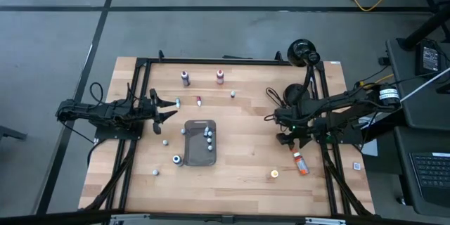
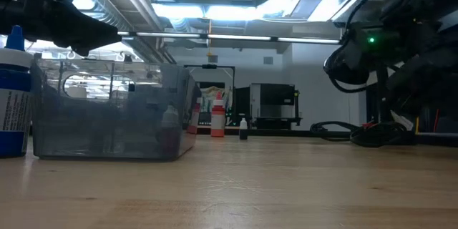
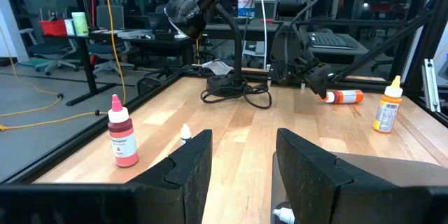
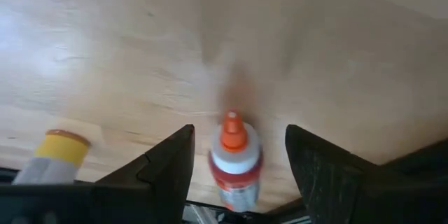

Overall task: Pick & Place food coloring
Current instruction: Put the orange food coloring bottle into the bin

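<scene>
— Where do the arms stand, taking the grey tray (image 1: 191, 143) in the middle of the bench (image 1: 239, 183) as the mark?

— The left gripper (image 1: 171, 110) is just off the tray's far-left corner, raised above the wood. Its fingers (image 3: 189, 161) are spread apart with nothing between them. The right gripper (image 1: 290, 138) is well off to the tray's right, pointing down over an orange-capped bottle (image 4: 234, 157) that lies on its side on the bench. Those fingers (image 4: 168, 164) are spread too, one on each side of the bottle, and I can't tell whether they touch it.

— And the food coloring?

— Scattered. Four small bottles (image 1: 209, 136) lie inside the tray near its right wall, and one more (image 1: 184, 131) is at its far-left corner. A dark-capped one (image 1: 177, 159) stands just beside the tray's near-left corner, two tiny ones (image 1: 165, 141) are to its left, one of them nearer the bench's front edge. Beyond the tray's far side stand a dark red bottle (image 1: 185, 78) and a red one (image 1: 220, 77), with three tiny ones (image 1: 199, 101) between them and the tray. A yellow bottle (image 1: 274, 174) stands near the front edge, right of the tray (close to the lying orange-capped one).

— Anything else?

— A black desk lamp (image 1: 304, 53) at the far-right corner.
</scene>
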Motion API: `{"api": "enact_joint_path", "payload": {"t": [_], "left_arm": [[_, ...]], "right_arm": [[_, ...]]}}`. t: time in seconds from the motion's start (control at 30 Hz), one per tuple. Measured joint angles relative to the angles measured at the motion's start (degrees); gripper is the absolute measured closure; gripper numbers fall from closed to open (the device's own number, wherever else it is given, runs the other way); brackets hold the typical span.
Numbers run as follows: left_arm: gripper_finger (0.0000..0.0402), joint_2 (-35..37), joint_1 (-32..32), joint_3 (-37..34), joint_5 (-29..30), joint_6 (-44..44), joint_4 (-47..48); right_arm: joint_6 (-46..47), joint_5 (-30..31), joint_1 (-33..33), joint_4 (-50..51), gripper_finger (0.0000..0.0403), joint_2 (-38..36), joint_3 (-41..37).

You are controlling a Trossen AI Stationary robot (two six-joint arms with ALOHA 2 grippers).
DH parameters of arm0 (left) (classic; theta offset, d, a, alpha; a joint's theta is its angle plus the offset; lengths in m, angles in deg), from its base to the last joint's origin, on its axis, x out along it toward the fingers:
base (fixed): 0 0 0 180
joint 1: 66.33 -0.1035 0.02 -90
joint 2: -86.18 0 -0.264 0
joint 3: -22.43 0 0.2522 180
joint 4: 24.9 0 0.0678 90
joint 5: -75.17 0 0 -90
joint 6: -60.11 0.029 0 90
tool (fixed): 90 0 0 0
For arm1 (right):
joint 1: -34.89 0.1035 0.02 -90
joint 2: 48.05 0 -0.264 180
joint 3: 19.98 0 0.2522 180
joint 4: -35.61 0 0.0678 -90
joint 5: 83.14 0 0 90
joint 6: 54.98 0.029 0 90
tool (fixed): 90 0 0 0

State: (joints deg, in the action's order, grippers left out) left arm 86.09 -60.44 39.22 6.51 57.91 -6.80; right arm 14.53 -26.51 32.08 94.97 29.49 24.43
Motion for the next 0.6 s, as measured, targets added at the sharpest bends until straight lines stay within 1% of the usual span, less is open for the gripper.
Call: {"api": "enact_joint_path", "payload": {"t": [0.17,0.4,0.6], "left_arm": [[0.0247,0.0,0.0,0.0,0.0,-0.02,0.0],[0.0247,0.0,0.0,0.0,0.0,0.0,0.0],[0.0247,0.0,0.0,0.0,0.01,-0.01,0.0]], "right_arm": [[3.1,-0.86,0.36,-4.77,0.0178,0.39,0.02],[3.11,-3.82,3.29,-5.04,0.0178,5.72,0.0],[2.03,-6.43,4.72,-5.17,0.0178,6.93,0.0]]}}
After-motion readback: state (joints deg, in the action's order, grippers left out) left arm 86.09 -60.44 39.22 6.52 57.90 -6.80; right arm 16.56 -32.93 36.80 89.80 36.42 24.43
